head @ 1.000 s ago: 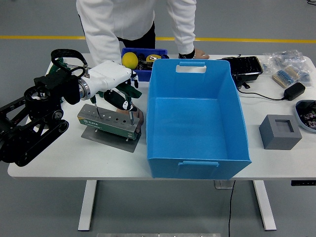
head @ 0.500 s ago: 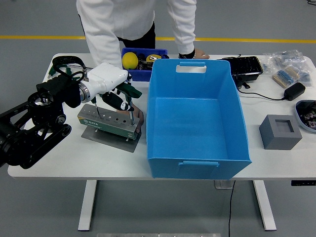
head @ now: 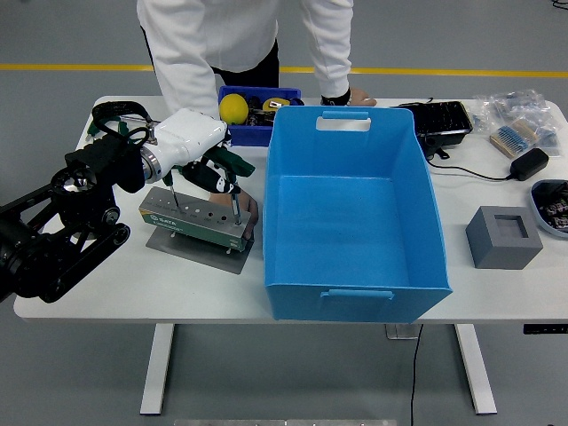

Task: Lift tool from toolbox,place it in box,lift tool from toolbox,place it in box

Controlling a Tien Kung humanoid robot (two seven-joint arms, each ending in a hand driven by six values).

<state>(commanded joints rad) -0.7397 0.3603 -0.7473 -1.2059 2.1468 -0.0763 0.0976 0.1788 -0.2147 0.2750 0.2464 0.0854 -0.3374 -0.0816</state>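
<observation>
Grey-green toolbox (head: 193, 219) holding upright tools (head: 234, 210), open blue box (head: 353, 213) beside

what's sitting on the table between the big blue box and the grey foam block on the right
Nothing: in the head view, bare white table separates the big blue box from the grey foam block.

Table (head: 106, 293): smooth white top, matt, looks laminate. Big blue box (head: 353, 213): thin plastic, smooth walls, slight sheen. Toolbox (head: 193, 224): grey-green block, brushed metal look, on a flat dull metal plate. Tool (head: 234, 206) standing in it: thin shiny metal shaft. Left hand (head: 206, 155): glossy white hard plastic shell, dark fingers; arm (head: 53, 231) matt black metal or plastic, cannot tell which. Small blue bin (head: 255, 133): plastic. Yellow ball (head: 233, 107): matt, soft-looking. Grey block (head: 503, 236): matt, foam-like. Black tray (head: 442, 120): glossy plastic. Bags (head: 519, 111): clear crinkled plastic. Person's sleeve (head: 327, 44): white cloth, matt.
</observation>
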